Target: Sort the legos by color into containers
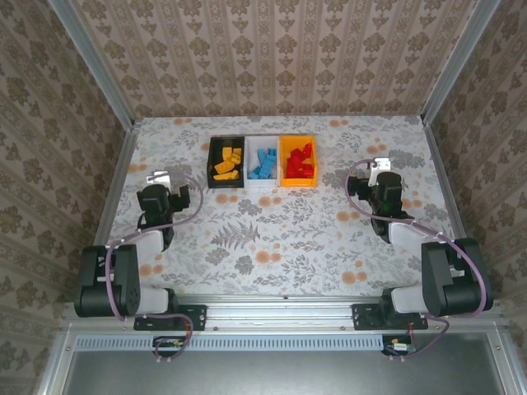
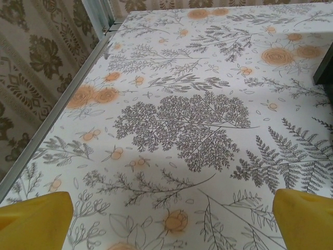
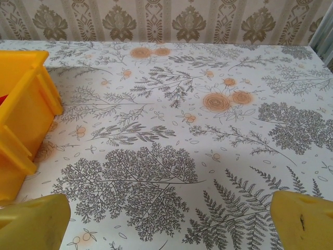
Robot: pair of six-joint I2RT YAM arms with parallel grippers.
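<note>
The legos lie in the three joined containers at the far middle of the table (image 1: pixel 272 239). The orange-yellow bricks (image 1: pixel 226 164) are in the black bin (image 1: pixel 211 164) on the left, the blue bricks (image 1: pixel 264 164) in the white bin (image 1: pixel 262 141) in the middle, and the red bricks (image 1: pixel 300 162) in the orange bin (image 1: pixel 298 183) on the right. Each bin seems to hold one colour, though the bricks are too small to check one by one. Every brick that can be seen is inside a bin, so the sorting looks finished, or very nearly so. At most a last check for a stray piece would be left. The left gripper (image 1: pixel 158 178) sits low near the left edge of the table, well apart from the bins. Its yellow fingers (image 2: pixel 36 221) are spread wide with nothing between them but the flowered cloth. The right gripper (image 1: pixel 379 169) sits to the right of the orange bin, its fingers (image 3: pixel 34 221) likewise spread and empty. No brand, label or writing can be read on the bins, the bricks or the arms.
</note>
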